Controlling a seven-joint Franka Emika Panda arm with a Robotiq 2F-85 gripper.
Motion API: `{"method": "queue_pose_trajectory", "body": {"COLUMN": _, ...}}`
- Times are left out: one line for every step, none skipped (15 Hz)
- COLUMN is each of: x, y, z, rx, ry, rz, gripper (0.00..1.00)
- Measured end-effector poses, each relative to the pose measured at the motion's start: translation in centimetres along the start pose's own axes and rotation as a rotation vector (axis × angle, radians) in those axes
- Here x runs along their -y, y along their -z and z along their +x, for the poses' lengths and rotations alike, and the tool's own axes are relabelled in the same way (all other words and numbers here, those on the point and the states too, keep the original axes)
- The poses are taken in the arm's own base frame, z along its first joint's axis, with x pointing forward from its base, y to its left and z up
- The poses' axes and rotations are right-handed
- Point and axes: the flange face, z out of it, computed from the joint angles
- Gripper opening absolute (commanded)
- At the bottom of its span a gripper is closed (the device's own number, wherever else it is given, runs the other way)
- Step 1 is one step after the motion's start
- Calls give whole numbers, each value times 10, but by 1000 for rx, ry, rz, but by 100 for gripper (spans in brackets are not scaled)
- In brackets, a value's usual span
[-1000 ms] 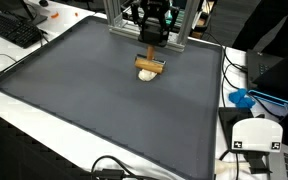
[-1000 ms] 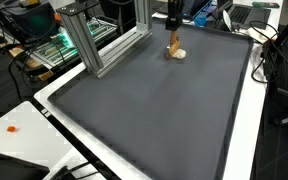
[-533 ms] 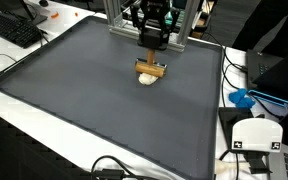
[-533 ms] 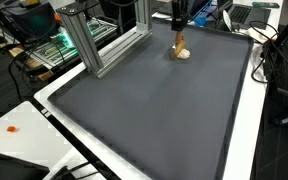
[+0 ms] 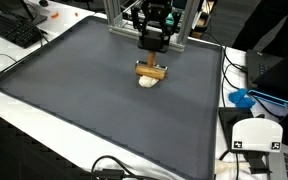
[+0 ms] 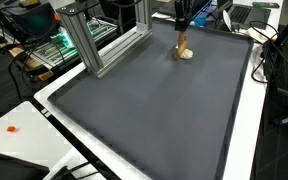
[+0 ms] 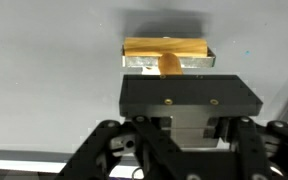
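Note:
A wooden T-shaped tool with a pale lump against it is at the far middle of the dark grey mat (image 5: pixel 74 90). It also shows in an exterior view (image 6: pixel 185 50) near the mat's far edge (image 6: pixel 154 110). My gripper (image 5: pixel 152 42) is directly over it, shut on its upright wooden stem, as the exterior view (image 6: pixel 182 24) also shows. In the wrist view the wooden crossbar (image 7: pixel 144 47) lies across the top, and its stem (image 7: pixel 170 72) runs in under my gripper. The fingertips are hidden behind the black gripper body.
An aluminium frame (image 5: pixel 115 18) stands behind the mat, and it also shows in an exterior view (image 6: pixel 84 40). A keyboard (image 5: pixel 14 28), a blue object (image 5: pixel 242 98) and a white device (image 5: pixel 254 135) lie beside the mat. Cables run along its edges.
My gripper and the wooden tool have shifted together a short way across the far part of the mat. The grip has not changed.

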Motion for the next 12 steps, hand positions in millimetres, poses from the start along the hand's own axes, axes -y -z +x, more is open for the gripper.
{"method": "queue_pose_trajectory", "body": {"x": 1, "y": 0, "z": 0, "rx": 0, "ry": 2, "rz": -1, "gripper": 36}}
{"method": "queue_pose_trajectory", "body": {"x": 1, "y": 0, "z": 0, "rx": 0, "ry": 3, "rz": -1, "gripper": 36}}
{"method": "queue_pose_trajectory", "body": {"x": 1, "y": 0, "z": 0, "rx": -1, "ry": 3, "rz": -1, "gripper": 36}}
{"method": "queue_pose_trajectory", "body": {"x": 1, "y": 1, "z": 1, "rx": -3, "ry": 3, "rz": -1, "gripper": 36}}
{"method": "queue_pose_trajectory", "body": {"x": 1, "y": 2, "z": 2, "rx": -5, "ry": 4, "rz": 0, "gripper": 36}}
{"method": "queue_pose_trajectory", "body": {"x": 2, "y": 3, "z": 3, "rx": -9, "ry": 4, "rz": 0, "gripper": 36}}
{"method": "queue_pose_trajectory", "body": {"x": 2, "y": 5, "z": 5, "rx": -15, "ry": 4, "rz": 1, "gripper": 36}}
{"method": "queue_pose_trajectory", "body": {"x": 2, "y": 8, "z": 7, "rx": -20, "ry": 4, "rz": 1, "gripper": 36}}
{"method": "queue_pose_trajectory", "body": {"x": 2, "y": 9, "z": 8, "rx": -24, "ry": 3, "rz": 2, "gripper": 36}}
{"method": "queue_pose_trajectory", "body": {"x": 2, "y": 10, "z": 9, "rx": -26, "ry": 2, "rz": 2, "gripper": 36}}
{"method": "queue_pose_trajectory", "body": {"x": 2, "y": 9, "z": 9, "rx": -25, "ry": -1, "rz": 1, "gripper": 36}}
{"method": "queue_pose_trajectory", "body": {"x": 2, "y": 8, "z": 8, "rx": -22, "ry": -5, "rz": 1, "gripper": 36}}
